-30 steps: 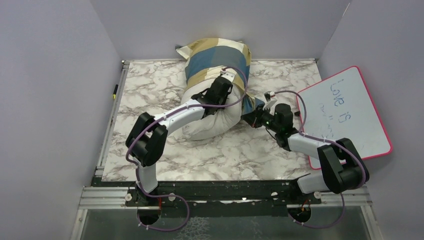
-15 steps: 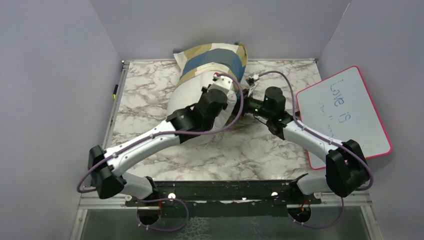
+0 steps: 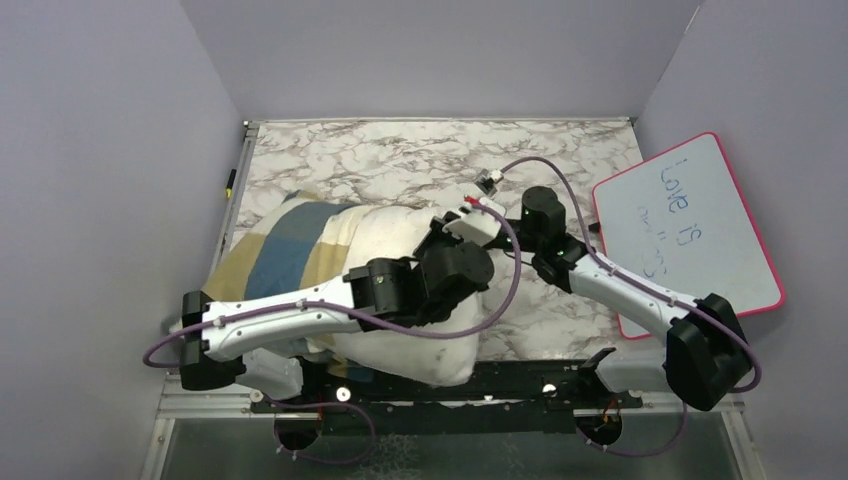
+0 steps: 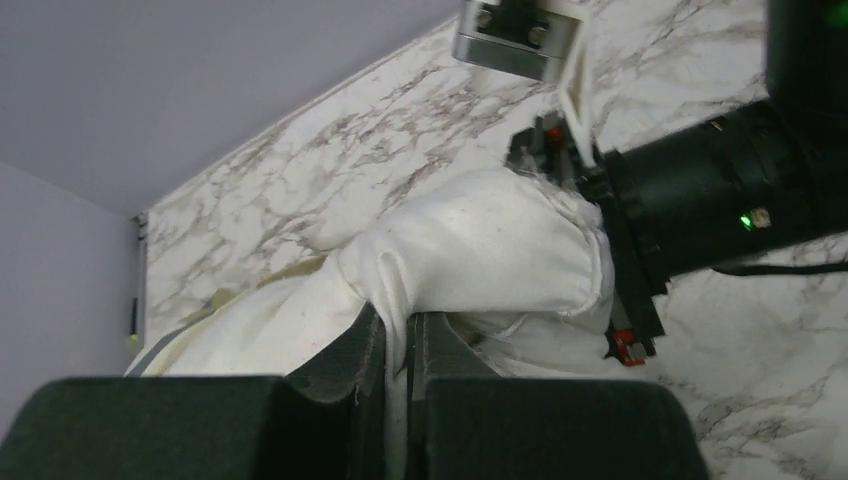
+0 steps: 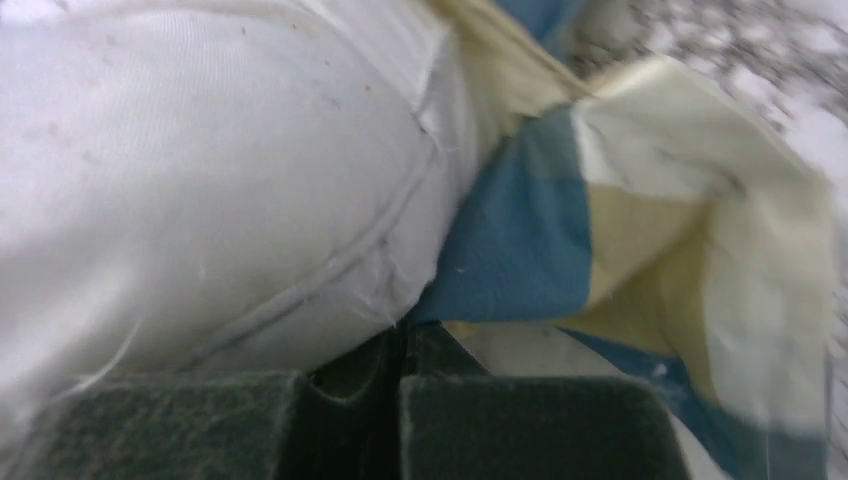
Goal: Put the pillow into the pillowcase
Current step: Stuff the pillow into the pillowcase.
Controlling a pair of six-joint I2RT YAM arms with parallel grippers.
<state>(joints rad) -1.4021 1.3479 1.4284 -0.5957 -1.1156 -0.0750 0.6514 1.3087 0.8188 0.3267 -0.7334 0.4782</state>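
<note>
Clamped shut on a raised fold of the plump off-white speckled fabric pillow (image 4: 480, 250): so with the left gripper (image 4: 400, 335), at the bottom of the left wrist view. Behind it, stretched long and low from the lower left of the overhead view to the centre, lying across the pillow. Closed tight as well at the right gripper (image 5: 400, 345), tips at the seam where pillow meets the thin pillowcase (image 5: 520, 240) of blue, tan and cream blocks; cannot tell which cloth is nipped. Reaching in from the lower right, elbow bent, to the pillow's right-hand corner. Centre bottom of the overhead view for the pillow, left end covered by the pillowcase, near side over the front edge of the white grey-veined marble table (image 3: 400, 160). Open marble across the upper half of that view; at the right edge, well apart from the pillow, a flat pink-rimmed whiteboard (image 3: 690, 220).
</note>
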